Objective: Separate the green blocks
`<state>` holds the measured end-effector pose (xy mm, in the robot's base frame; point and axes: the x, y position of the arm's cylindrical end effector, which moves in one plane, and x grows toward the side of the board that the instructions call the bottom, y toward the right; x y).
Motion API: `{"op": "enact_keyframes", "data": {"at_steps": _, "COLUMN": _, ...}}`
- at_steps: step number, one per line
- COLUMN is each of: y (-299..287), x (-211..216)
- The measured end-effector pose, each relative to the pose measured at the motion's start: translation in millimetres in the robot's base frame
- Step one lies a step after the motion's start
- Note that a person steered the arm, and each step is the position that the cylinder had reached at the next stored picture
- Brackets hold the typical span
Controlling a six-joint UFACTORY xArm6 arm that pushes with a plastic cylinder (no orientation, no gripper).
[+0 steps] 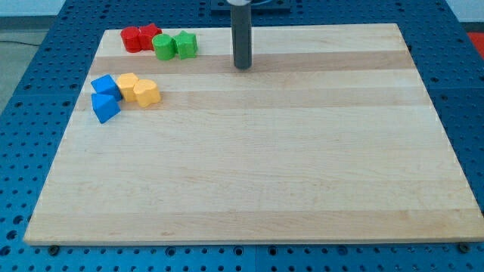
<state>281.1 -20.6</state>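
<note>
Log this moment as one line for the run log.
task: separate green blocks | my tip: right of green blocks, apart | greens: touching, beside red blocks | status: not yet separated

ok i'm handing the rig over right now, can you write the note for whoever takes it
My tip sits on the wooden board near the view's top, to the right of the blocks and touching none.
The round green block and the star-like green block are pressed together, with two red blocks against their left side.
Done: nothing.
Left: push the green pair apart.
</note>
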Motion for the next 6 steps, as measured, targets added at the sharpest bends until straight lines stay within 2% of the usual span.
{"op": "enact_keyframes", "data": {"at_steps": 1, "y": -19, "x": -60}}
{"op": "enact_keyframes", "data": {"at_steps": 2, "y": -69, "x": -83}}
{"op": "enact_keyframes", "data": {"at_steps": 3, "y": -116, "x": -66}}
{"op": "enact_keyframes", "data": {"at_steps": 4, "y": -103, "x": -29}}
{"op": "enact_keyframes", "data": {"at_steps": 5, "y": -49, "x": -2}}
{"op": "enact_keyframes", "data": {"at_steps": 6, "y": -74, "x": 15}}
